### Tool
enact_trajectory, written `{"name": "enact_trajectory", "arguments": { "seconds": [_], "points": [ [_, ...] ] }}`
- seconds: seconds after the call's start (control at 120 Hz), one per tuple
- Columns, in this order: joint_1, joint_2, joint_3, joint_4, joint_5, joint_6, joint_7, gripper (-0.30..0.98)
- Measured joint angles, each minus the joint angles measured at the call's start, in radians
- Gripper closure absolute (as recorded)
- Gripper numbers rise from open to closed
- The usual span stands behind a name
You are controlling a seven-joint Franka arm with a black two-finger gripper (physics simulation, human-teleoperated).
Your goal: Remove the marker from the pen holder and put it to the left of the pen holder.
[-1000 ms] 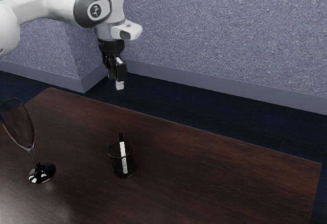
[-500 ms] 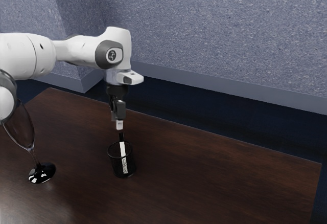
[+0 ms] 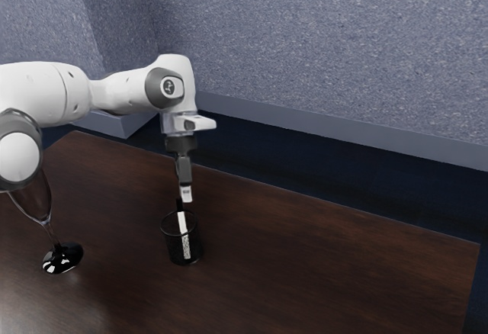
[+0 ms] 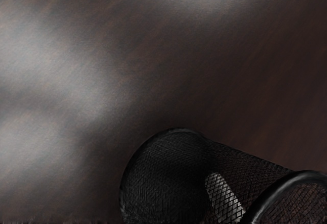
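Exterior view: a white robot arm (image 3: pixel 46 94) reaches in from the left edge of the frame and bends down near the centre left, where its black gripper (image 3: pixel 185 194) points at the table (image 3: pixel 328 273). The gripper's pale tip is just above the pen holder (image 3: pixel 172 248), close to the top of the marker (image 3: pixel 184 235); whether the two touch cannot be told. Nor can it be told whether the gripper is open or closed.

The marker is inside the pen holder, a black mesh cup standing left of centre in the lower half of the frame. It stands nearly upright, tilted a little, with its black upper end rising above the rim and its white body visible below.

At the lower left of the frame is a tall, clear glass (image 3: pixel 62 258) with a thin stem and a glossy black foot, well apart from the cup; the arm hides part of its bowl. The table is dark brown wood. Behind it are a dark blue floor (image 3: pixel 305 178) and, across the upper part of the frame, a speckled blue-grey wall (image 3: pixel 328 44).

Wrist view: the white body of the marker appears through the pen holder's mesh, and soft pale reflections lie on the wood beside the cup.
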Motion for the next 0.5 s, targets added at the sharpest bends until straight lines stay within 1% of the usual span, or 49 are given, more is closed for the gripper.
{"name": "enact_trajectory", "arguments": {
  "seconds": [0.233, 0.4, 0.45, 0.5],
  "points": [
    [0.003, -0.036, -0.011, -0.014, -0.004, -0.107, 0.006, 0.00],
    [-0.004, -0.020, -0.008, -0.019, 0.003, -0.152, 0.000, 0.00],
    [-0.006, -0.018, -0.008, -0.018, 0.004, -0.160, -0.003, 0.05],
    [-0.006, -0.018, -0.008, -0.018, 0.005, -0.165, -0.006, 0.14]
  ]
}}
